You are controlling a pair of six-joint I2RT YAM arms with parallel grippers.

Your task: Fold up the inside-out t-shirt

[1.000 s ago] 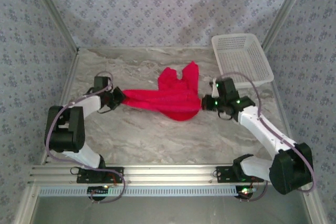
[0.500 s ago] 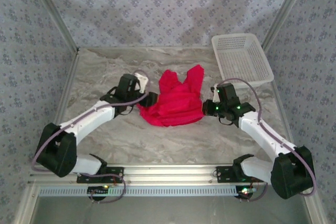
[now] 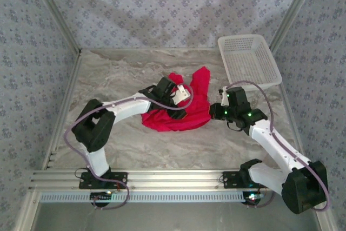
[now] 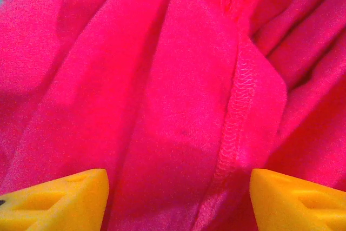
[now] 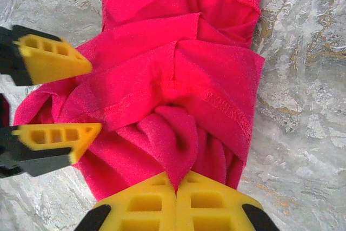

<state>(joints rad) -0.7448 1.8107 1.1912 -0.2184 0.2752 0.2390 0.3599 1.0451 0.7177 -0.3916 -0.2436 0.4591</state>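
- Since a second ago, the left claw [image 4: 178,198] has swung from the shirt's left end to over its middle, jaws now spread.
- Right claw [image 5: 175,198] pinches a fold of the red t-shirt [image 3: 195,113].
- T-shirt lies bunched mid-bench [image 3: 119,74].

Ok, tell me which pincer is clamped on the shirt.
The right pincer: it is shut tight on a fold of the red shirt. The left pincer stands open over it, gripping nothing.
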